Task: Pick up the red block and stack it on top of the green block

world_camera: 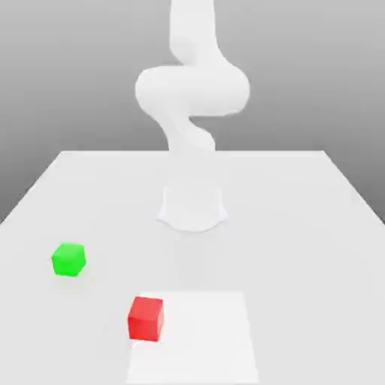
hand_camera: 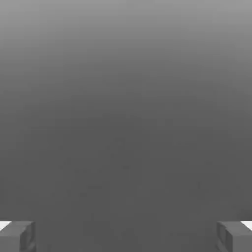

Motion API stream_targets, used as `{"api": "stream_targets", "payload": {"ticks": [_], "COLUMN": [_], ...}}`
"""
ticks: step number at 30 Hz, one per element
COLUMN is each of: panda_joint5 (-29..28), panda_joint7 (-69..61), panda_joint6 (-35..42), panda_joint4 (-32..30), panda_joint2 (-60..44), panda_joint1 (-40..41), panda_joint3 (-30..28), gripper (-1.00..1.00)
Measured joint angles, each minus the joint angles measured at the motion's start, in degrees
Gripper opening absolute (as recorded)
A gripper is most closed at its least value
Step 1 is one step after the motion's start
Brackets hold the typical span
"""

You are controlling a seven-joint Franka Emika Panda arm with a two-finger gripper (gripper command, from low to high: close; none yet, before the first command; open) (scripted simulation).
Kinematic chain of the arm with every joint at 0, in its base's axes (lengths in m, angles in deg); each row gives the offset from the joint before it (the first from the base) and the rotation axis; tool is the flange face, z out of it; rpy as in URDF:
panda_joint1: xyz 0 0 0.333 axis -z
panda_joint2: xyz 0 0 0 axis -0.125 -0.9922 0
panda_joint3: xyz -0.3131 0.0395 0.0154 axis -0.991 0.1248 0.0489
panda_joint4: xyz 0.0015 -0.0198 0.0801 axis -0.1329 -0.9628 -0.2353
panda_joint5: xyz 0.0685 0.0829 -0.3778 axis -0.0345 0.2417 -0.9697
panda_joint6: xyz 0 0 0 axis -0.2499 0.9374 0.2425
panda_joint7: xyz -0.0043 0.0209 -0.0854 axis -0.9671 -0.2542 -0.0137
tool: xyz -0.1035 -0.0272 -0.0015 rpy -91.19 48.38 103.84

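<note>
1. On the table [world_camera: 301, 225]: one red block [world_camera: 145, 319] near the front edge, a little toward the exterior view's left, sitting right at the left border of a brighter white square patch [world_camera: 203, 338].
2. Farther back and further toward the exterior view's left: one green block [world_camera: 68, 259], well apart from the red one, nothing on top of it.
3. Plenty of bare surface around both cubes; open tabletop between them, and wide free room across the whole right half.
4. Table edges: back edge straight across behind the arm's base, side edges spreading out toward the front corners; green block nearer the left edge than the red, yet clear of it.
5. White arm [world_camera: 192, 90] rising from its round base at mid-table, bending high overhead, well above both blocks.
6. In the hand view: gripper [hand_camera: 126, 236] spread wide, fingertips [hand_camera: 17, 236] far apart at opposite sides, nothing held between, plain grey beyond.
7. Count: blocks two, one red, one green; arms one; fingertips in sight two; bright patches one.
</note>
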State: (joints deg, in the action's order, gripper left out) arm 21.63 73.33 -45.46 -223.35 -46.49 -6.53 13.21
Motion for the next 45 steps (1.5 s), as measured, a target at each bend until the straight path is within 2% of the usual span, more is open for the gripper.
{"api": "stream_targets", "payload": {"ticks": [12, 20, 26, 27, 34, 40, 45], "panda_joint5": [-1.3, 0.9, 4.0, 4.4, 4.2, 1.3, -4.4], "panda_joint7": [-1.3, -4.2, -6.7, -6.9, -6.8, -4.5, 5.0], "panda_joint6": [-14.0, -23.2, -33.2, -34.5, -34.5, -25.3, -22.3], "panda_joint4": [-12.4, -20.5, -19.8, -19.6, -19.5, -21.2, -24.2], "panda_joint2": [-25.4, -42.0, -54.5, -56.0, -56.0, -45.1, -38.7], "panda_joint1": [2.9, 5.1, 6.5, 6.9, 7.0, 6.7, 15.9], "panda_joint3": [-3.2, -5.0, -2.9, -2.4, -2.3, -3.7, -7.8], "gripper": [0.00, 0.00, 0.00, -1.00, -1.00, -1.00, -1.00]}}
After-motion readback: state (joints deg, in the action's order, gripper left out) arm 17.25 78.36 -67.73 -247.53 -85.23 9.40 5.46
